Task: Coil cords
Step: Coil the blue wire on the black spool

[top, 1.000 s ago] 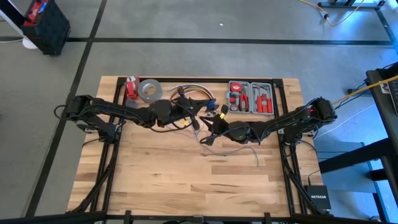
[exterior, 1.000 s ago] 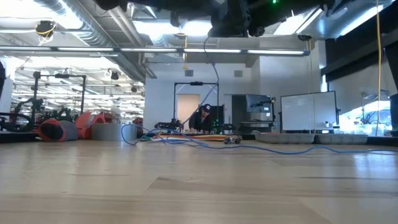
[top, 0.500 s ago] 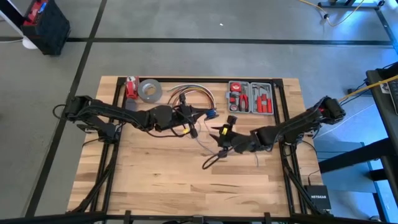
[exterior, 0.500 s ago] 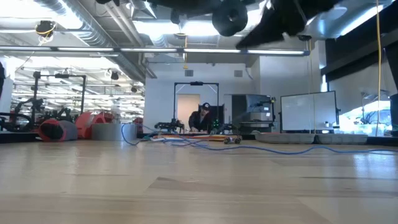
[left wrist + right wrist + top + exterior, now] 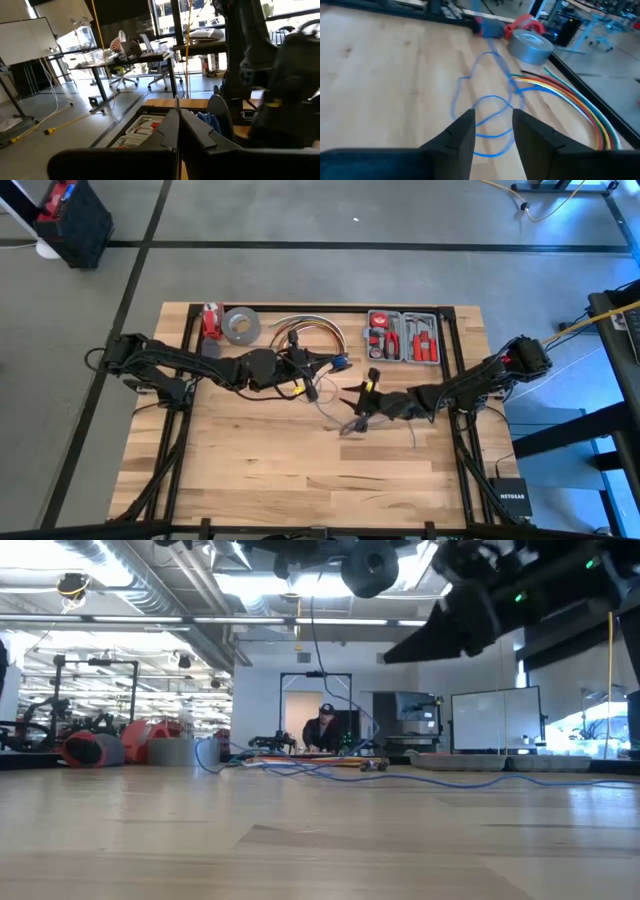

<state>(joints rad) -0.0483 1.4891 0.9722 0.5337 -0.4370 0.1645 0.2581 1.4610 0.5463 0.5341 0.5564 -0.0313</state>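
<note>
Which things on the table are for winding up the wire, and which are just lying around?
For the job:
- thin blue cord
- left claw, shut, near the cord's upper part
- right claw, open, over the cord's loops

Just lying about:
- grey tape roll
- tool case
- bundle of coloured cables

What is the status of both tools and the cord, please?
Left tool shut, pinching the cord at mid-table. Right tool open above the cord's loops, holding nothing. Tape roll and colored cable bundle close beside the loops.
</note>
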